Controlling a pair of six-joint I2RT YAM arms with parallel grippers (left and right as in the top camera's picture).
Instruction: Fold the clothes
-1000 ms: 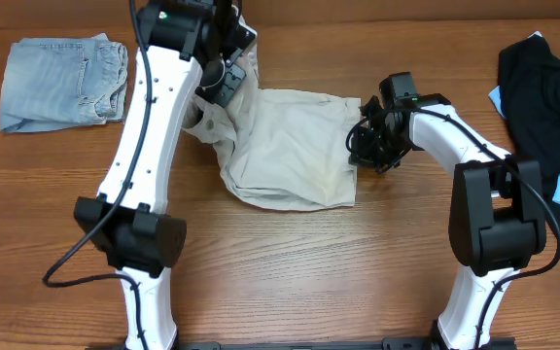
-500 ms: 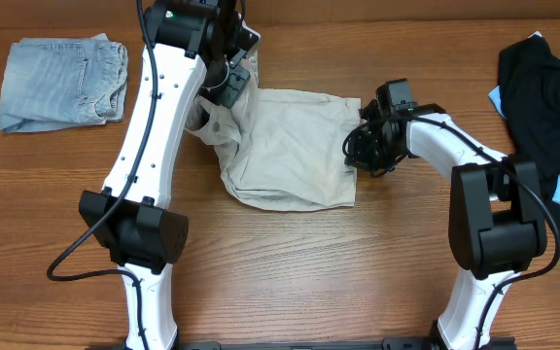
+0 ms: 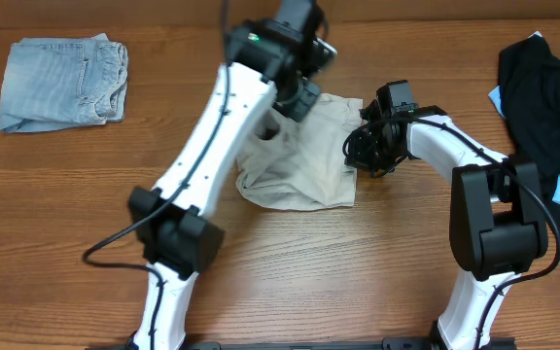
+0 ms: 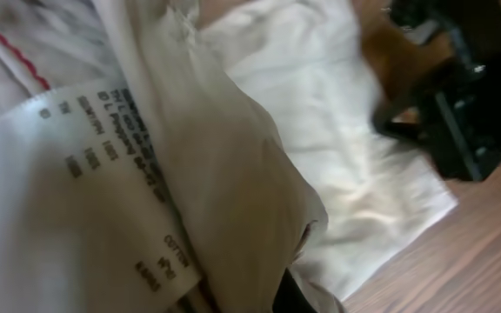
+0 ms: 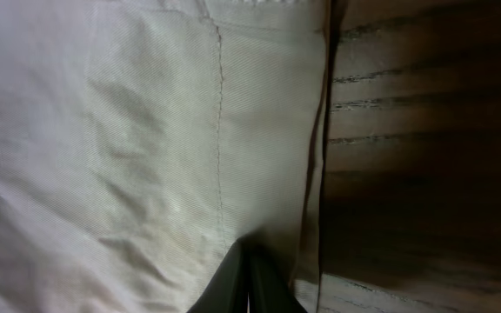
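Shorts [image 3: 309, 165]: beige twill, rumpled.
Left gripper [image 3: 295, 102]: clamped on shorts.
Right gripper [image 5: 249, 278]: pinched shut on shorts.
Label [image 4: 85, 174]: left wrist only.

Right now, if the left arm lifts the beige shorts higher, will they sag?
Probably: the shorts hang in soft folds from the left gripper. They look thin, so likely light. The edge by the right gripper may drag across the table.

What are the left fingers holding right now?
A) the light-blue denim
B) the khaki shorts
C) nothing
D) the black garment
B: the left wrist view shows the left fingers pinching beige cloth of the khaki shorts beside their white label; the denim lies apart at far left.
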